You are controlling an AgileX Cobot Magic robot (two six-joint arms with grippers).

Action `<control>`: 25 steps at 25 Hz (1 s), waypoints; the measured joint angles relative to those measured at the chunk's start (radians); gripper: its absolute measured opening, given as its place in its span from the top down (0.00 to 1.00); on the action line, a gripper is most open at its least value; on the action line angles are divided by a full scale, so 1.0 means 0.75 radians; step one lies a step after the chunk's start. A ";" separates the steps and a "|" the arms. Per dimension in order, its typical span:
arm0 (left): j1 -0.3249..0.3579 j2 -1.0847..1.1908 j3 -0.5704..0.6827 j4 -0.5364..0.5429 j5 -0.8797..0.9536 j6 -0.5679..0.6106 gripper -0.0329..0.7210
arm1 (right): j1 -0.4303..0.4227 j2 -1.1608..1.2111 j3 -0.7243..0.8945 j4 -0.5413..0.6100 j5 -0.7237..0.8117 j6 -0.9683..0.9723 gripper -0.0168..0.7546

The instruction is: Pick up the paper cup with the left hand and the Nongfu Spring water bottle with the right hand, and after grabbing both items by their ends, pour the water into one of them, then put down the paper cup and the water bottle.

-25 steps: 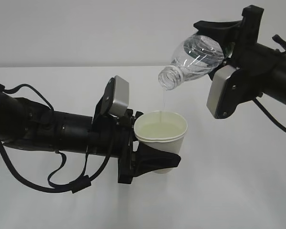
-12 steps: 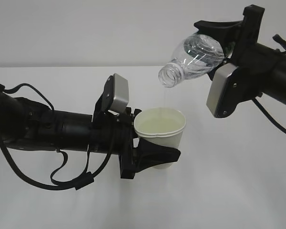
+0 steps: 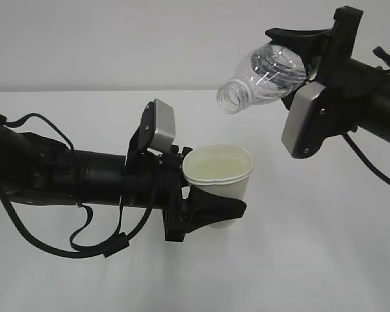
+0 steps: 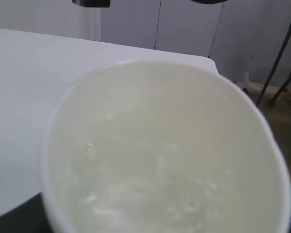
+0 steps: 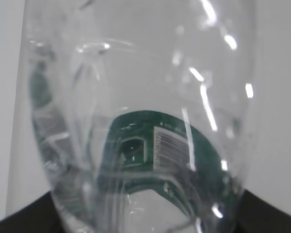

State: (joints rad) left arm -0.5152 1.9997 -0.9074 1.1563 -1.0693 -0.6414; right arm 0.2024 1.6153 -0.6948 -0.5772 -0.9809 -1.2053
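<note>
- Small white tapered paper cup (image 3: 218,174) with rolled rim and pale cream inside: upright, raised above the white table (image 3: 325,260), slightly right of centre in the exterior view. The left wrist view looks straight into its mouth (image 4: 160,150); clear liquid lies at the bottom.
- Left hand (image 3: 205,211), black arm with looping cables and a grey-silver rectangular block (image 3: 161,127) near its tip: reaches in level from the left and grasps the cup at its lower end, black fingers (image 3: 214,211) wrapped around the base. The block stands just left of the cup's rim.
- Small clear ribbed plastic Nongfu Spring water bottle (image 3: 263,75): held in the air up and to the right of the cup, tilted steeply, with the open narrow neck (image 3: 229,99) pointing down-left. The mouth is above the cup's rim and apart from it. No stream shows between them. The bottle looks empty. The right wrist view shows the dark green label band (image 5: 160,150) through the clear wall.
- Right hand (image 3: 309,55), black arm with a thick cable and a grey-silver block (image 3: 305,123): comes in from the upper right and clenches the bottle at its bottom end, one black finger (image 3: 299,36) across the top.
- White table: plain and bare below both arms.
- Surroundings: pale grey wall (image 3: 117,39) behind the table; in the left wrist view, pale panels and dark stand legs (image 4: 276,82) past the table's far edge.
- Obstruction: nothing lies between the bottle's mouth and the cup's opening.
</note>
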 joint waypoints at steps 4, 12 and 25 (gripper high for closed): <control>0.000 0.000 0.000 -0.004 0.000 0.000 0.33 | 0.000 0.000 0.000 0.006 -0.001 0.086 0.46; 0.000 0.000 0.000 -0.029 0.000 0.000 0.33 | 0.000 0.000 0.000 0.092 -0.057 0.189 0.46; 0.000 0.000 0.000 -0.061 0.024 0.000 0.33 | 0.000 0.000 0.000 0.306 -0.061 0.424 0.46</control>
State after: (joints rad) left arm -0.5152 1.9997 -0.9074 1.1104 -1.0515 -0.6414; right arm 0.2024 1.6153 -0.6948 -0.3477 -1.0267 -0.8876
